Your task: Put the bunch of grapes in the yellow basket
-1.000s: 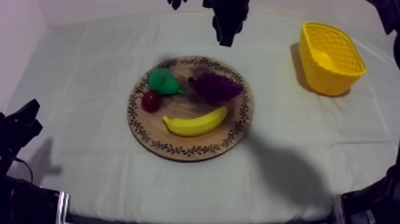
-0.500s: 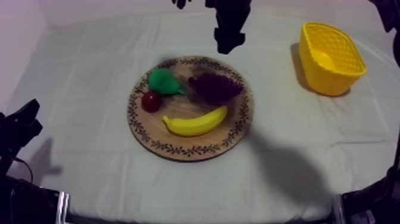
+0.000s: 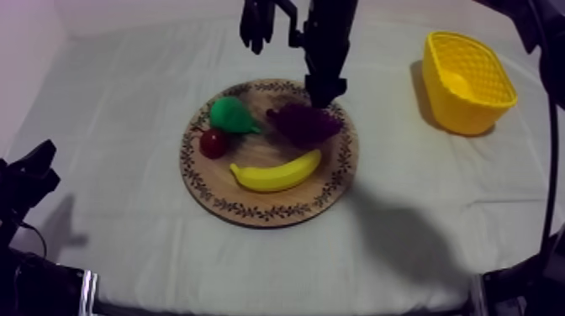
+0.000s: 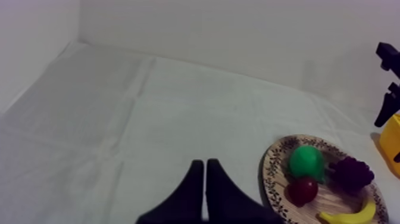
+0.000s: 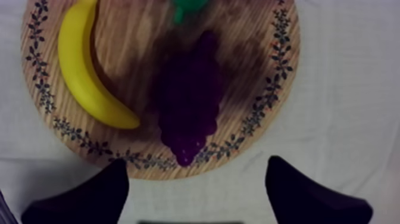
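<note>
Top view. The round wooden board (image 3: 252,210) lies at the middle of the grey-white cloth (image 3: 126,92). The bunch of grapes (image 3: 303,123) rests on the board's far right part. The pear (image 3: 231,115) is beside it to the left, and the small red fruit (image 3: 212,144) touches the pear's near side. The banana (image 3: 277,173) lies in front of the grapes. The yellow basket (image 3: 471,105) stands well apart at the table's far right, upright, with its opening facing up. The right gripper (image 3: 324,91) reaches in from the far side and hangs over the board's far rim, just above the grapes. From this angle its finger spacing cannot be told. The left gripper (image 3: 29,178) sits low at the near left edge, well away from the board.

Left wrist view. The left gripper (image 4: 205,164) has its two fingers lying together as a narrow wedge over bare cloth. To one side lies the board (image 4: 269,176), carrying the pear (image 4: 306,162), the red fruit (image 4: 303,190), the grapes (image 4: 352,174) and the banana (image 4: 351,215). A corner of the basket (image 4: 391,146) shows past the board, with black parts of the right arm (image 4: 390,89) above it.

Right wrist view. The right gripper (image 5: 197,162) looks straight down with its fingers (image 5: 89,196) wide apart, over the cloth just off the board's rim. The grapes (image 5: 190,101) lie on the board (image 5: 250,65), and their narrow end points toward the gap between the fingers, not touching them. The banana (image 5: 89,77) lies beside the grapes, and the green pear (image 5: 189,6) is at their far end.
</note>
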